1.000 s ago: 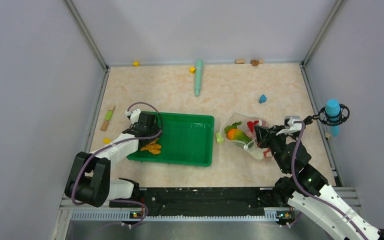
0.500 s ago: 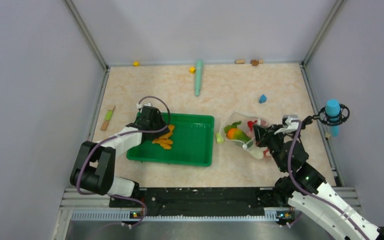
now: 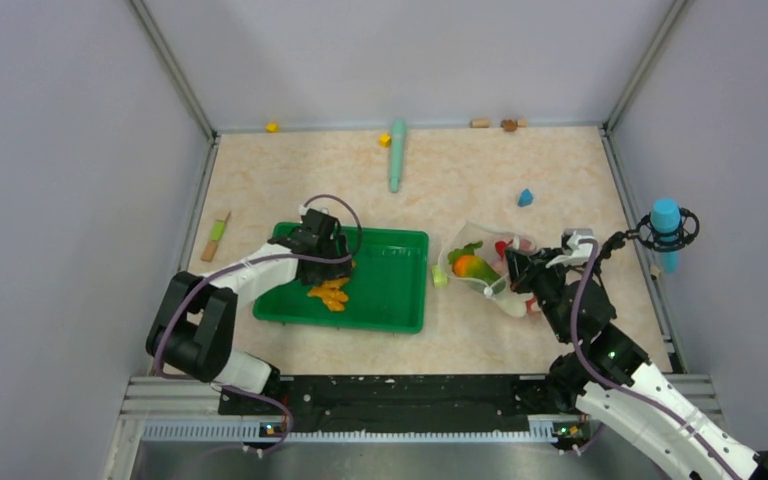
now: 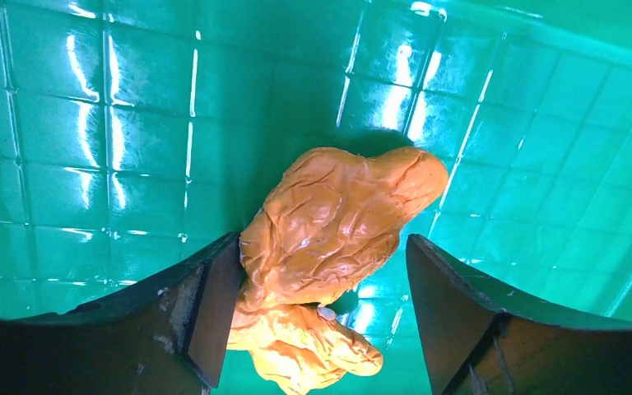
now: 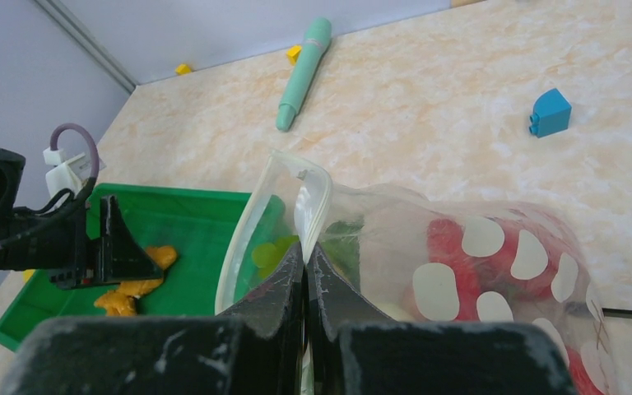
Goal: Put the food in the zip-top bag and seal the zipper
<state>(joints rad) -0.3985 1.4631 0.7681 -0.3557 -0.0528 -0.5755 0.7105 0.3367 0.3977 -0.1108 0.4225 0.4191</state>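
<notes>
Wide shot first: the marbled tabletop [image 3: 290,190], walled on three sides. On it sits one green tray [image 3: 390,285], left of centre. Right of the tray lies one zip-top bag [image 5: 461,263], dotted white and slumped on its side with its mouth facing the tray.

The right end effector [image 5: 306,255] is pinched fully closed on the bag's mouth edge, right at the zipper [image 5: 311,206], and holds that lip up and open. Inside the bag there's red food [image 5: 453,247], one orange-green mango [image 3: 468,267] and a green leaf [image 3: 465,250].

Up by the far wall lies one long teal stick [image 3: 397,155], right beside a yellow block.

Over in the tray, the left end effector [image 4: 321,304] is spread wide around the one yellow-orange bunch [image 4: 337,222]. One pad touches the bunch and the other stands just off it, so nothing is gripped. The bunch rests on the tray floor.

Between the bunch and the bag stand the tray's right wall and one small pale green piece [image 3: 439,278] in the gap.

Small stuff now: a wood-and-green stick [image 3: 216,238] left of the tray. Two yellow blocks [image 3: 272,127] and [image 3: 385,139], and two wooden bits [image 3: 479,123] and [image 3: 509,125], sit along the back. One blue block [image 3: 525,197] lies beyond the bag.
</notes>
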